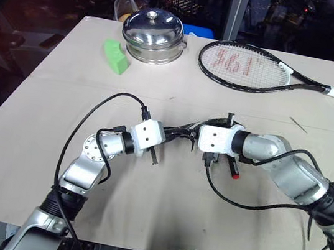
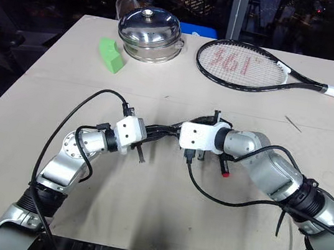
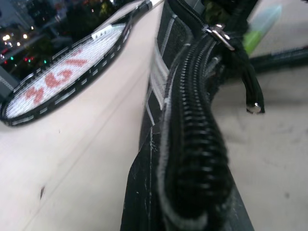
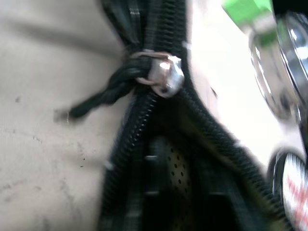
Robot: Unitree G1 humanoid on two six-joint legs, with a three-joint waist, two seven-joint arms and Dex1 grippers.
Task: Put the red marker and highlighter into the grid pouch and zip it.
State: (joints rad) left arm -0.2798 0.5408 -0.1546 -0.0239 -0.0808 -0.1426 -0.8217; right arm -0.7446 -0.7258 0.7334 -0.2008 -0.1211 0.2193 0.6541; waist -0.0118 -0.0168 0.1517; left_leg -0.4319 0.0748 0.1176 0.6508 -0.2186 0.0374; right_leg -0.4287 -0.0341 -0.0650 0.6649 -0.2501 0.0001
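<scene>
The grid pouch point(image 2: 168, 128) hangs edge-up between my two grippers, just above the table's middle. My left gripper point(image 1: 168, 135) is shut on its near end. In the left wrist view the zipper point(image 3: 192, 144) runs shut up to the silver slider point(image 3: 219, 33), and the dark pull point(image 3: 250, 91) hangs loose. My right gripper point(image 1: 200, 136) is at the pouch's other end, where the mouth point(image 4: 168, 183) gapes below the slider point(image 4: 166, 77). The red marker point(image 1: 234, 170) lies on the table under my right wrist. The highlighter point(image 3: 262, 21) shows pale green past the slider; I cannot tell whether it is inside the pouch.
A steel lidded pot point(image 1: 154, 35) and a green wedge block point(image 1: 115, 56) stand at the back left. A tennis racket point(image 1: 251, 67) lies at the back right. Black cables loop from both wrists over the table point(image 1: 160, 212).
</scene>
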